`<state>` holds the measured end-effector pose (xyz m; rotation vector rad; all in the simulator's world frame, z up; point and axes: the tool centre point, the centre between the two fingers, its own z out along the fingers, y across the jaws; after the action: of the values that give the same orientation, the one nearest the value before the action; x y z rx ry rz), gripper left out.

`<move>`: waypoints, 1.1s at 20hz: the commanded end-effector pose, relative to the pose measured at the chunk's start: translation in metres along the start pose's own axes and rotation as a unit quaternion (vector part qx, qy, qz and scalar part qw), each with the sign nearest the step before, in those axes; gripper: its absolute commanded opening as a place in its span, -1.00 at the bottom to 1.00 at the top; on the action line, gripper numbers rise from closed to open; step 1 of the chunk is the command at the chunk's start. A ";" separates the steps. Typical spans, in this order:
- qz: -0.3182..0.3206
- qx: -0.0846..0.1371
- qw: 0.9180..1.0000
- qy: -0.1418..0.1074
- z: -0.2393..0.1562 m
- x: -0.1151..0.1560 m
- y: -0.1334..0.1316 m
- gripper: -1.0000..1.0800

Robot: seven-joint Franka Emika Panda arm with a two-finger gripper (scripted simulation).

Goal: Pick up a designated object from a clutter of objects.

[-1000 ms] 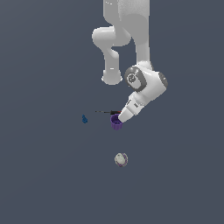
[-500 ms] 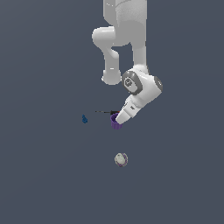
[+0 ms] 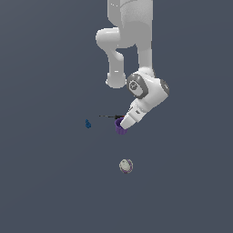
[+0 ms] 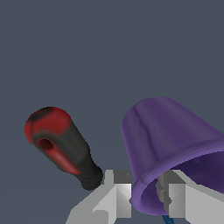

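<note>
At the rim of the purple cup, the fingers stand astride the cup's wall, one outside it and one inside the mouth, parted only a little wider than the wall itself; whether the pads already press it cannot be told. The step in hand appears to be the grasp: closing fully on the wall, then lifting straight up, is what the next move calls for. Beside the cup, on the side of the outer finger, lies the red-and-black screwdriver, close enough to be nudged. Farther from the cup, seen in the exterior view, rest the tiny blue object and the whitish round object, both well apart on the table.
</note>
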<state>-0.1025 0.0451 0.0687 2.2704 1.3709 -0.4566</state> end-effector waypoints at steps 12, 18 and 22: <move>0.000 0.000 1.000 0.000 -0.035 -0.020 0.005 -1.00; -0.001 0.001 1.000 0.001 -0.076 -0.043 0.012 -1.00; -0.002 0.002 1.000 0.001 -0.112 -0.063 0.017 -1.00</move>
<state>-0.1091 0.0497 0.1816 2.2722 1.3751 -0.4601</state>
